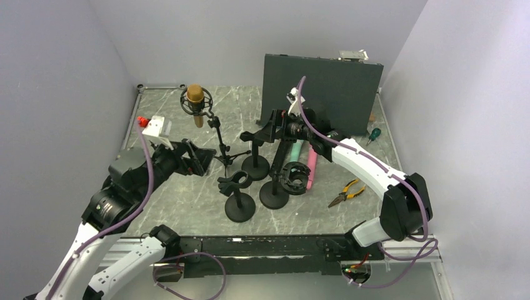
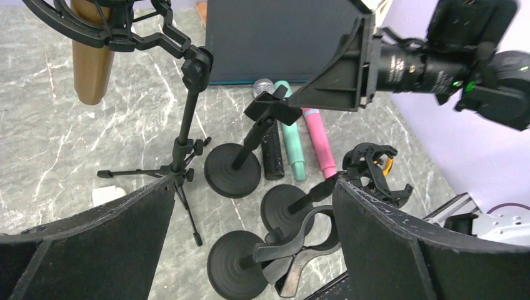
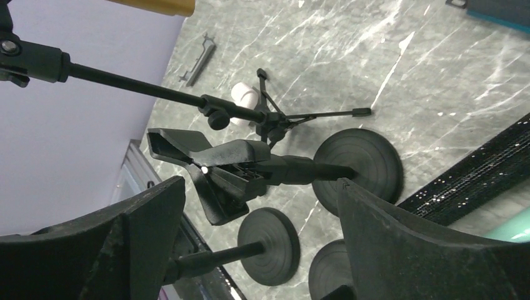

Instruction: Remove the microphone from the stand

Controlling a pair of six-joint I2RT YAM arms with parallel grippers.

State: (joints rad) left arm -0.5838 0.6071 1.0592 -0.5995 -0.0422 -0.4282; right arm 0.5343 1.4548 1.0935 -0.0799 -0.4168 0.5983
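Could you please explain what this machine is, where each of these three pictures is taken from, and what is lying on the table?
These are two robot arms bolted at the table's near edge. The wide picture looks down from above and behind them; the other two come from cameras on each wrist, so the dark shapes at their bottom edges are that arm's own fingers.

The left gripper and the right gripper are both open and hold nothing.

On the marble table a gold microphone hangs in a shock mount on a tripod stand. Nearby are three round-based clip stands, with no microphones in them. Three more microphones, black, teal and pink, lie flat beside them. There are also pliers, a screwdriver and a dark panel at the back.
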